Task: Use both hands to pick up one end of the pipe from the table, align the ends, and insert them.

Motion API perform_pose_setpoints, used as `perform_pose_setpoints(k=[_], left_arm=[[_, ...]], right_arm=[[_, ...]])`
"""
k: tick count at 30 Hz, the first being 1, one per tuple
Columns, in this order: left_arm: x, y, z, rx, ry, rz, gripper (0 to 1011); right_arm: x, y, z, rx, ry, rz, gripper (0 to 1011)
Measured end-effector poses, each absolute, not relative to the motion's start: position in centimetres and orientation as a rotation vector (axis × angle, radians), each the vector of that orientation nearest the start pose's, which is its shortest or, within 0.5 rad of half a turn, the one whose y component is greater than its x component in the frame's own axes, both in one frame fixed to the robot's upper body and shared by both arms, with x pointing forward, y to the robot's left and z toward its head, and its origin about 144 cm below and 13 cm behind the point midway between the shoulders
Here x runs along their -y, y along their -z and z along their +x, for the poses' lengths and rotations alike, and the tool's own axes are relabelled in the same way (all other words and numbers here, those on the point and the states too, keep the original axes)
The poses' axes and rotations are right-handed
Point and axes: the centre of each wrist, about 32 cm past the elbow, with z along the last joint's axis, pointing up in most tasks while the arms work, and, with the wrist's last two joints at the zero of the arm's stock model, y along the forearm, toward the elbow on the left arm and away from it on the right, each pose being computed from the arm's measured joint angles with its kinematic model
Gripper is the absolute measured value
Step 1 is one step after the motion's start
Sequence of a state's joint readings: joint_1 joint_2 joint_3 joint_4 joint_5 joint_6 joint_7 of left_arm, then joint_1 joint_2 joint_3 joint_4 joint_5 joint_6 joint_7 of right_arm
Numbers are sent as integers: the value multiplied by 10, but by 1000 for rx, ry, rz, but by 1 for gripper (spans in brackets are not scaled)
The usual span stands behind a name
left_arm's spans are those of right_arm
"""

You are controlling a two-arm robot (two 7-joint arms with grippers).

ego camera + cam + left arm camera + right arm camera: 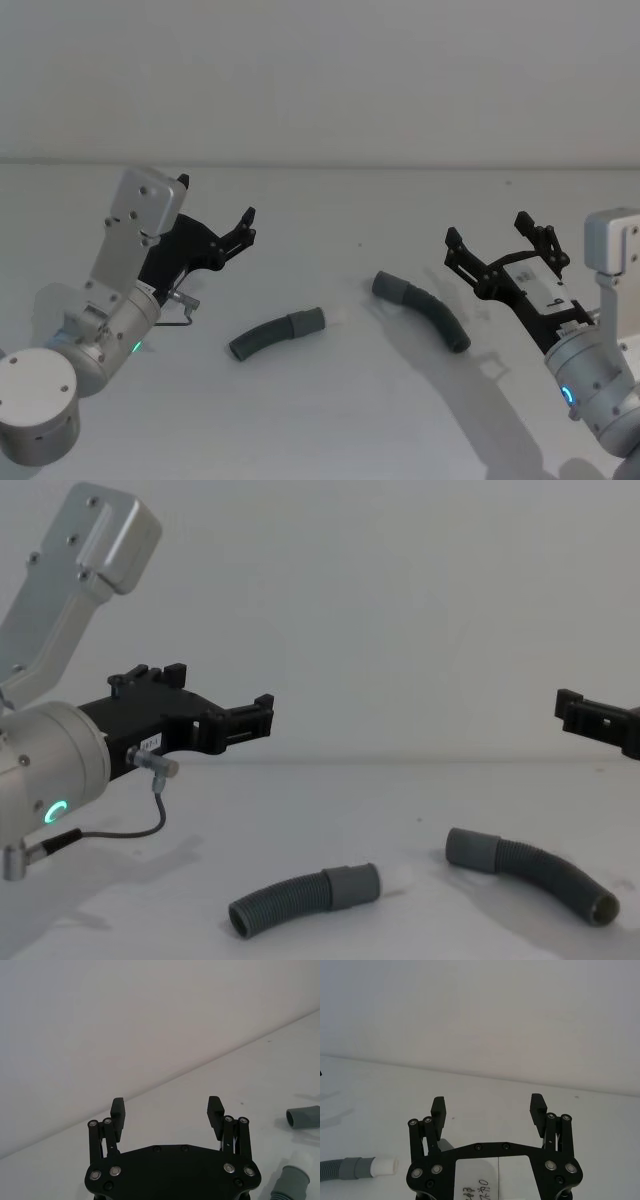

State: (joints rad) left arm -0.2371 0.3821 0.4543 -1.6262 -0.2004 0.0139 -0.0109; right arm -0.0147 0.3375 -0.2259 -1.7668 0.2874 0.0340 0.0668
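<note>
Landmark: stubbed cuff [307,322] of L pipe piece [262,341], laid flat on the matte white surface [330,430], long axis approx. across. R pipe piece [438,314] is curved away to its right, plain cuff [392,287] turned towards it, near but apart. L tool [216,198], released, is held above-left of it. R tool [487,228], also released, is held farther right, nearer R pipe piece. Pale wall [320,80] behind.

The chest view's right edge cuts off the right tool [598,723]. The stubbed hose piece [342,1168] runs past the right wrist view's edge, its far end unseen.
</note>
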Motion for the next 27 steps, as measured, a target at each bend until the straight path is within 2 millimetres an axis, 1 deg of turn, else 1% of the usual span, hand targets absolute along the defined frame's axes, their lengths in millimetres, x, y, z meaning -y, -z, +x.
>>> perform_pose_setpoints(k=[27], left_arm=[[-198,-1204,492,267,-1124,61,1001]], right_arm=[[237,-1189,443,75,1229,26,1000]])
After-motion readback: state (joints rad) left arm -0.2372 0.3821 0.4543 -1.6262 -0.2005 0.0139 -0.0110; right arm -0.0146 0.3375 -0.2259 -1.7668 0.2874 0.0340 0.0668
